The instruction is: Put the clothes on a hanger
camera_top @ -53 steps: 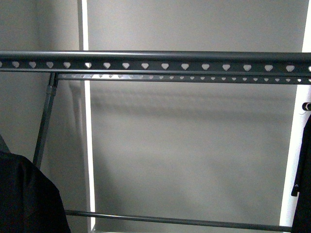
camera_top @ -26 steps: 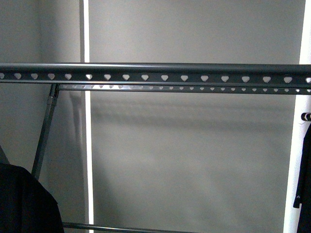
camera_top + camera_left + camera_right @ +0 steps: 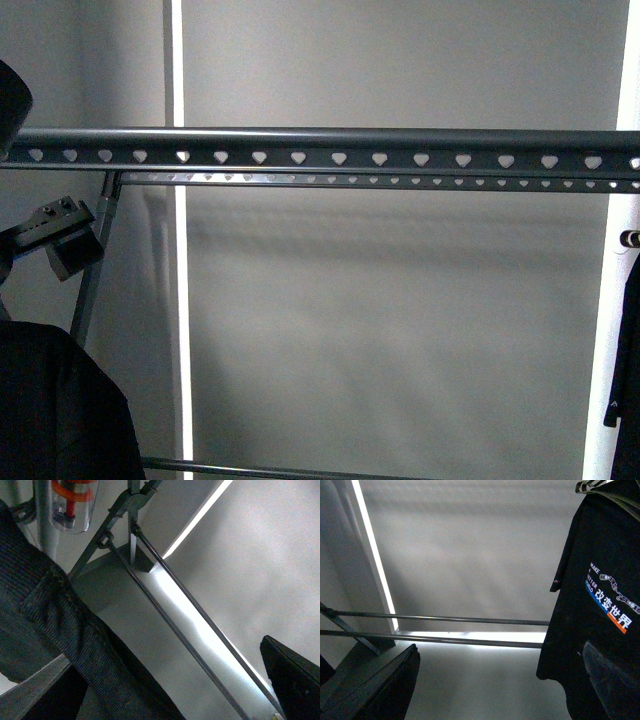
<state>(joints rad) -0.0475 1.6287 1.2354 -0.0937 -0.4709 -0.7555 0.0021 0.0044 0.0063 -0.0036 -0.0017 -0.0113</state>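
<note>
The hanger is a dark grey rack; its long rail (image 3: 340, 150) with heart-shaped holes runs across the front view, with a second rail behind it. The clothes show as black fabric at the lower left (image 3: 50, 400) and as dark ribbed fabric in the left wrist view (image 3: 50, 615). Its wire hook-hanger is hidden. My left gripper (image 3: 165, 652) is open; the fabric lies over one finger (image 3: 30, 692). Part of my left arm (image 3: 60, 235) shows just below the rail's left end. My right gripper (image 3: 500, 680) is open and empty, low beside the rack's bottom bars (image 3: 445, 618).
Another black T-shirt with a coloured print (image 3: 600, 605) hangs at the rack's right end, close to my right gripper's finger (image 3: 615, 680); its edge also shows in the front view (image 3: 627, 380). The rack's crossed legs (image 3: 125, 520) and a grey wall lie behind.
Part of my left arm has come into the front view at the left edge, below the rail. The black fabric at the lower left has risen a little. The rail first sank in the picture.
</note>
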